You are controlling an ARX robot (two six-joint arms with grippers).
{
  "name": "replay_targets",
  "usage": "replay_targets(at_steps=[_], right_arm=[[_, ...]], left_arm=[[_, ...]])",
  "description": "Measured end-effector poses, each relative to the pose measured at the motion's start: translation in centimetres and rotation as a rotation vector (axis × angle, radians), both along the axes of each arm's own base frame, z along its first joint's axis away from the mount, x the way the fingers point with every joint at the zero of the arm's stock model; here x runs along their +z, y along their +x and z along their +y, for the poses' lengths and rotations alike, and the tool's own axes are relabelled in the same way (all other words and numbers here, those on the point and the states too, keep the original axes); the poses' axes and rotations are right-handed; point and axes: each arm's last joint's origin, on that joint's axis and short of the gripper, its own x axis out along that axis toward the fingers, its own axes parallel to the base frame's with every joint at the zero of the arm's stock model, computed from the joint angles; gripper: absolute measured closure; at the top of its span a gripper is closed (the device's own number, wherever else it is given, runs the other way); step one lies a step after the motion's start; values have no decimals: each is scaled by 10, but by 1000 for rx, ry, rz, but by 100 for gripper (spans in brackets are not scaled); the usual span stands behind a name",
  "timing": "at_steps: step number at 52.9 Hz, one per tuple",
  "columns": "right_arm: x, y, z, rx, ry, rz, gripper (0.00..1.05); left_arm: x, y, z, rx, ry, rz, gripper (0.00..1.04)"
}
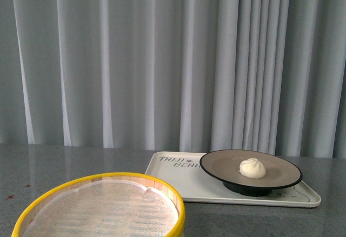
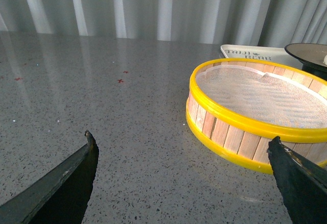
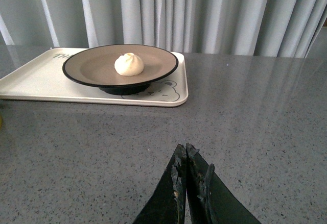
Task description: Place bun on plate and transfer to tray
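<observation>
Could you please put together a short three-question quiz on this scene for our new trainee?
1. True or false: the bun lies in the steamer basket.
2. What does the plate rest on: A) the tabletop, B) the tray, C) the basket?
3. Which pincer is open, left or right?

Key
1. False; the bun lies on the plate, and the basket holds only its liner.
2. B.
3. Left; the right pincer's tips are together, holding nothing.
</observation>
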Motion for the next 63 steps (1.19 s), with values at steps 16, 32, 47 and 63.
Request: replay_targets(at_steps=[16,32,47,63], right_arm=[[-9,-17,0,0,2,-18,103],[-11,-32,0,0,2,-11,103],[-9,-42,0,0,2,-19,103],[-9,-50,0,0,2,-22,103]], left_arm=[[0,0,0,0,0,0,7],[0,0,0,0,0,0,7],[0,0,0,0,0,0,7],[0,0,0,0,0,0,7]])
